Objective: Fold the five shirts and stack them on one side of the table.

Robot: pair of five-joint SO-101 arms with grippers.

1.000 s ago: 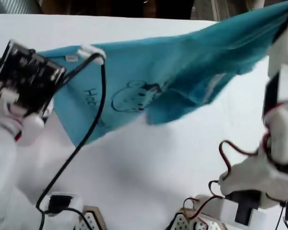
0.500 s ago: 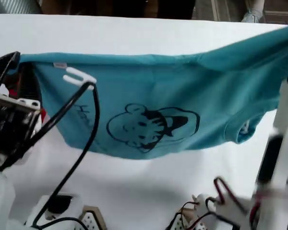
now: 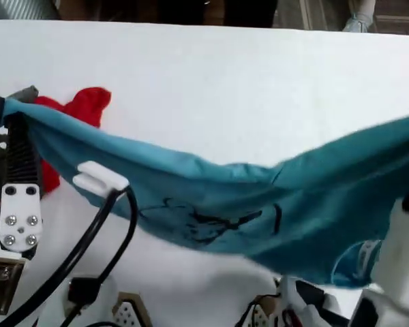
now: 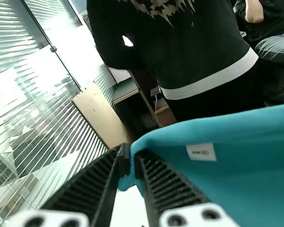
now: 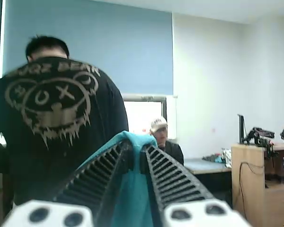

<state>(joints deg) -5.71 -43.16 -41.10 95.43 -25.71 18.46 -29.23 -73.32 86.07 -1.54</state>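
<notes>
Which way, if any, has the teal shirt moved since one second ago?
Yes. In the high view the teal shirt has come away from the table's far edge, toward its near side, uncovering a red cloth.

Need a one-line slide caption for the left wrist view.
Left gripper pinches an edge of the teal shirt near its white label.

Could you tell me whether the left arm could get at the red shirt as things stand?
Probably not yet. The red shirt lies close by on the table, but the left gripper is shut on the teal shirt, stretched across to the right gripper; it would need to let go first.
</notes>
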